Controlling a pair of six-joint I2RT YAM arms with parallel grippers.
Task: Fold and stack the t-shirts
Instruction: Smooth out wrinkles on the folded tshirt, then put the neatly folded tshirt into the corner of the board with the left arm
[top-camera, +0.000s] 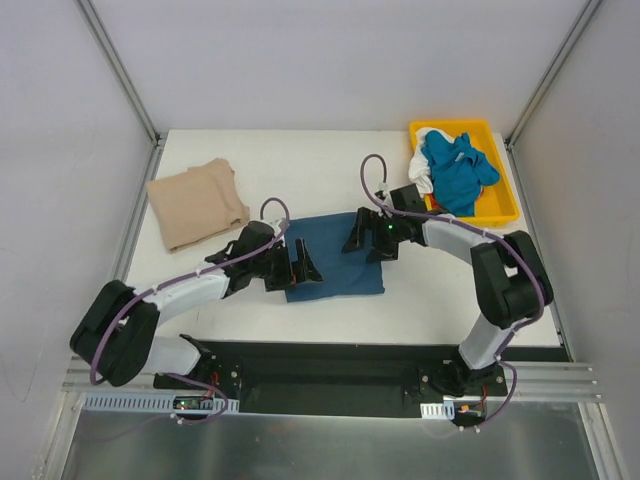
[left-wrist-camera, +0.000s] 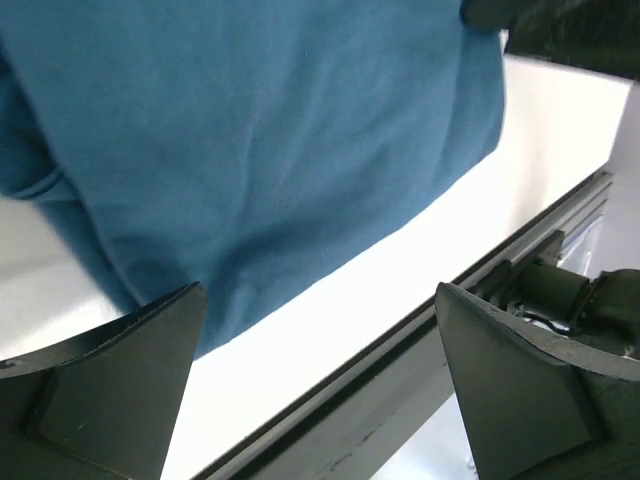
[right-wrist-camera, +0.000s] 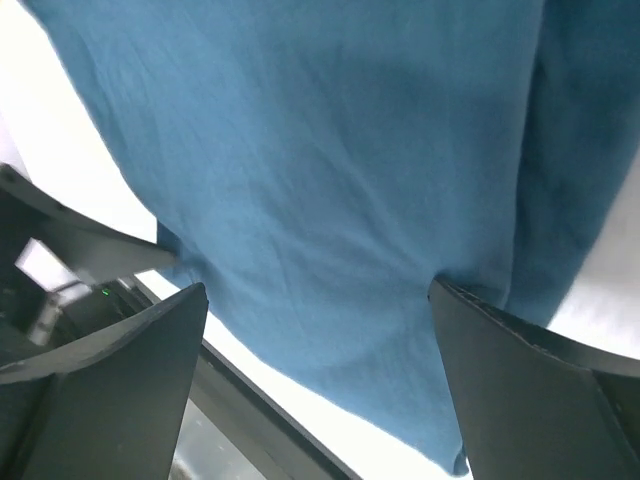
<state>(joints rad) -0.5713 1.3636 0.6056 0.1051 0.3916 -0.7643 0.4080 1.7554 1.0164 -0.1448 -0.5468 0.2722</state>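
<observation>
while both pairs of jaws stand spread and hold nothing, the dark teal t-shirt (top-camera: 340, 270) lies folded mid-tabletop toward the near edge, between the left gripper (top-camera: 303, 268) at its left edge and the right gripper (top-camera: 362, 241) over its far right corner.

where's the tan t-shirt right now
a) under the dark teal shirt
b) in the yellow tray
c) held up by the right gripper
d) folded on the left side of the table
D: the tan t-shirt lies folded on the left side of the table, apart from the dark teal t-shirt and the yellow tray, with no gripper on it.
</observation>
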